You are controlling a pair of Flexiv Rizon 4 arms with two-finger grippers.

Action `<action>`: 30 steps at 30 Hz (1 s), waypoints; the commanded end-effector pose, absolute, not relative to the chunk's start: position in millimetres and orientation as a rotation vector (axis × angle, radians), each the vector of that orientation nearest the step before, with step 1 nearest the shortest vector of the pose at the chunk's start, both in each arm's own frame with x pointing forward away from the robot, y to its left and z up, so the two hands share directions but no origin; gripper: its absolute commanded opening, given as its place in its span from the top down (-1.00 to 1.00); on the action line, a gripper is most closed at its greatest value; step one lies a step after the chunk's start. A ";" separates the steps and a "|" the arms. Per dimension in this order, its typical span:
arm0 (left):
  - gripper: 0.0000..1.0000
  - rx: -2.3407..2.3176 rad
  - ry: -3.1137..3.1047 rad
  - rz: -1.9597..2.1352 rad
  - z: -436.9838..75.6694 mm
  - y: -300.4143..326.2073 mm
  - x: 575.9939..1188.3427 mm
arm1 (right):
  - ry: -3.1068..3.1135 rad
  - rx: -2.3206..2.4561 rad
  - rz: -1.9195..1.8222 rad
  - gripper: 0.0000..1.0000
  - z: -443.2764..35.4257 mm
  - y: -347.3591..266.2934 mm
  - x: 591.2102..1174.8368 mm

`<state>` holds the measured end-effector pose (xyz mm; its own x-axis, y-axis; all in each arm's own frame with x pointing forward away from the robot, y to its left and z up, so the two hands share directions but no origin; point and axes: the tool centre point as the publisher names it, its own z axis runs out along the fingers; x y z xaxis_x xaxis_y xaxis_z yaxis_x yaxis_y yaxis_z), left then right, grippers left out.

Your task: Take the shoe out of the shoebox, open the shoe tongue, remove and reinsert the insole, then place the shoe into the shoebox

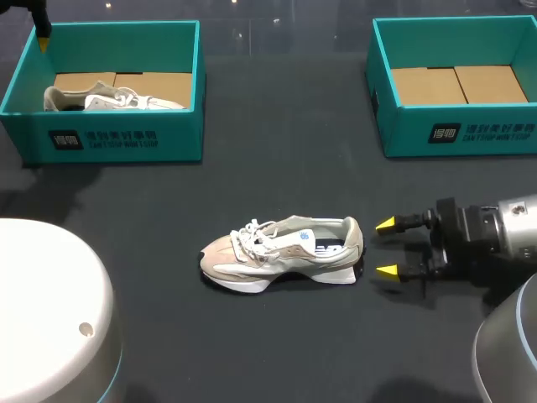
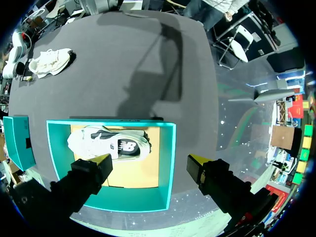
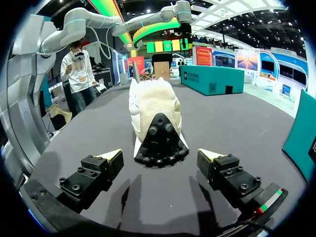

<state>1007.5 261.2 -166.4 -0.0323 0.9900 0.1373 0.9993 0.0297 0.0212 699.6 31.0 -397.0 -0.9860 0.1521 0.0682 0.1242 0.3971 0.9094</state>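
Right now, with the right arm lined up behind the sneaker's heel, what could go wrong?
1. The sneaker stands free on the table, and the right arm's open jaws sit level with its heel: closing in could shove or tip it rather than grip it.
2. The left shoebox already holds a second sneaker, with the left arm's open jaws above it: a return there might land on that one.

The left end effector (image 2: 149, 162) hangs open above a teal shoebox (image 2: 167, 168). A white shoe (image 2: 111, 143) lies inside it, at about eleven o'clock from the end effector. Far ahead, near ten o'clock, a second shoe (image 2: 49, 61) rests on the dark bench (image 2: 123, 64).
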 end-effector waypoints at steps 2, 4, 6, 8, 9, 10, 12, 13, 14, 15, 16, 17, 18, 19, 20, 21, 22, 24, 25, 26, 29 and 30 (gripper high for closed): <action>-1.00 -2.125 -2.192 -0.174 -166.2 261.3 1006.6 | 2.609 0.270 1.680 -1.00 -402.3 49.6 700.3; -1.00 -2.125 -2.192 -0.174 -166.2 261.3 1006.6 | 2.611 0.268 1.675 -1.00 -402.0 54.1 699.3; -1.00 -2.125 -2.192 -0.174 -166.2 261.3 1006.6 | 2.611 0.263 1.672 -1.00 -401.1 58.4 698.4; -1.00 -2.125 -2.192 -0.174 -166.2 261.3 1006.6 | 2.612 0.256 1.665 -1.00 -400.5 62.7 697.8; -1.00 -2.125 -2.192 -0.174 -166.2 261.3 1006.6 | 2.611 0.252 1.664 -1.00 -400.3 64.8 697.6; -1.00 -2.125 -2.192 -0.174 -166.2 261.3 1006.6 | 2.611 0.247 1.662 -1.00 -400.2 67.1 697.6; -1.00 -2.125 -2.192 -0.174 -166.2 261.3 1006.6 | 2.612 0.237 1.661 -1.00 -400.3 72.2 698.1; -1.00 -2.125 -2.192 -0.174 -166.2 261.3 1006.6 | 2.613 0.233 1.660 -1.00 -400.5 74.6 698.5; -1.00 -2.125 -2.192 -0.174 -166.2 261.3 1006.6 | 2.614 0.227 1.660 -1.00 -400.7 76.9 698.9; -1.00 -2.125 -2.192 -0.174 -166.2 261.3 1006.6 | 2.614 0.223 1.660 -1.00 -400.9 78.8 699.3; -1.00 -2.125 -2.192 -0.174 -166.2 261.3 1006.6 | 2.614 0.221 1.660 -1.00 -401.1 80.3 699.6; -1.00 -2.125 -2.192 -0.174 -166.2 261.3 1006.6 | 2.614 0.219 1.660 -1.00 -401.5 81.5 700.1; -1.00 -2.125 -2.192 -0.174 -166.2 261.3 1006.6 | 2.613 0.218 1.661 -1.00 -401.9 82.5 700.6; -1.00 -2.125 -2.192 -0.174 -166.2 261.3 1006.6 | 2.612 0.217 1.662 -1.00 -402.4 83.5 701.2; -1.00 -2.125 -2.192 -0.174 -166.2 261.3 1006.6 | 2.611 0.216 1.663 -1.00 -402.8 84.7 701.9; -1.00 -2.125 -2.192 -0.174 -166.2 261.3 1006.6 | 2.610 0.214 1.664 -1.00 -403.2 85.9 702.7; -1.00 -2.125 -2.192 -0.174 -166.2 261.3 1006.6 | 2.610 0.213 1.665 -1.00 -403.6 86.8 703.5; -1.00 -2.125 -2.192 -0.174 -166.2 261.3 1006.6 | 2.610 0.207 1.669 -1.00 -404.2 88.3 705.0; -1.00 -2.125 -2.192 -0.174 -166.2 261.3 1006.6 | 2.610 0.204 1.670 -1.00 -404.6 89.2 705.7; -1.00 -2.125 -2.192 -0.174 -166.2 261.3 1006.6 | 2.610 0.200 1.671 -1.00 -405.0 90.0 706.4; -1.00 -2.125 -2.192 -0.174 -166.2 261.3 1006.6 | 2.612 0.190 1.677 -1.00 -406.1 92.6 708.1; -1.00 -2.125 -2.192 -0.174 -166.2 261.3 1006.6 | 2.613 0.182 1.680 -1.00 -406.6 93.9 708.7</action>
<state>1007.5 261.2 -166.4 -0.0323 0.9900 0.1373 0.9993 0.0297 0.0212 703.8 89.2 -403.3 -0.9920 0.1216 0.0349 0.0820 0.4084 0.9091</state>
